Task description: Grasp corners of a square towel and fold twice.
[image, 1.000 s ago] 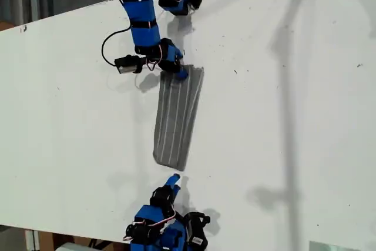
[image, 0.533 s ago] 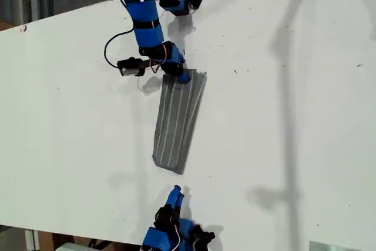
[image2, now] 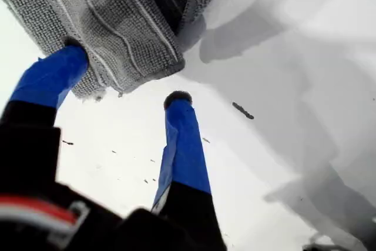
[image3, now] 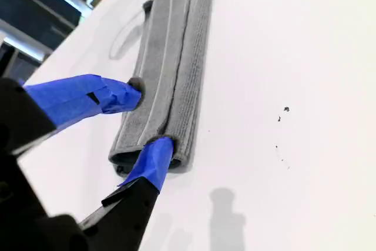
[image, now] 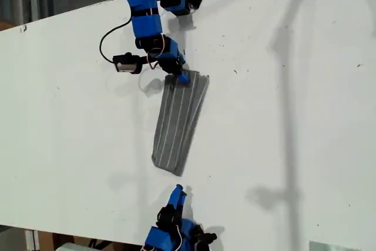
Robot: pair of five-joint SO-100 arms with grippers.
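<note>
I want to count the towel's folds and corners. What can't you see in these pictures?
- Exterior view: my first gripper covers one end corner of the square towel, and the layers are too small to count.
- First wrist view: most of the towel runs out of the picture.
- Second wrist view: a finger of my second gripper hides part of the near end.
- Exterior view: the picture's bottom edge cuts off the second arm.

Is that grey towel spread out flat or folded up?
Folded. The square towel lies as a narrow strip on the table, and the second wrist view shows stacked layers at its end.
</note>
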